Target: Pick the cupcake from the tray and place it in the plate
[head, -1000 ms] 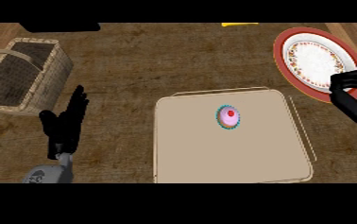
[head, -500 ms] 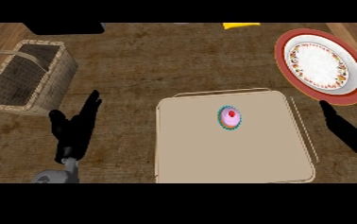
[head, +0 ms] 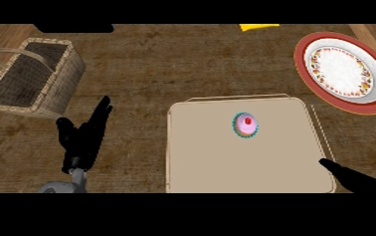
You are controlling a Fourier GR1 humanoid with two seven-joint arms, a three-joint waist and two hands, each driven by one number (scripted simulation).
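A cupcake (head: 246, 125) with pink icing, a red cherry and a teal wrapper stands on the beige tray (head: 220, 165), toward its far middle. The red-rimmed plate (head: 307, 65) with a white, flower-edged centre lies at the far right, bare. My left hand (head: 84, 138) stays open with straight fingers up at the lower left, left of the tray. Only a dark tip of my right hand (head: 351, 176) shows at the tray's near right corner, well short of the cupcake.
A wicker basket (head: 33, 78) with a handle stands at the left on the wooden counter. A yellow object (head: 258, 27) lies at the far edge, and a dark shape (head: 73, 28) sits at the far left.
My right hand has pulled back from beside the plate down to the tray's near right corner. The plate is now fully uncovered. The view has shifted slightly; the cupcake stays put.
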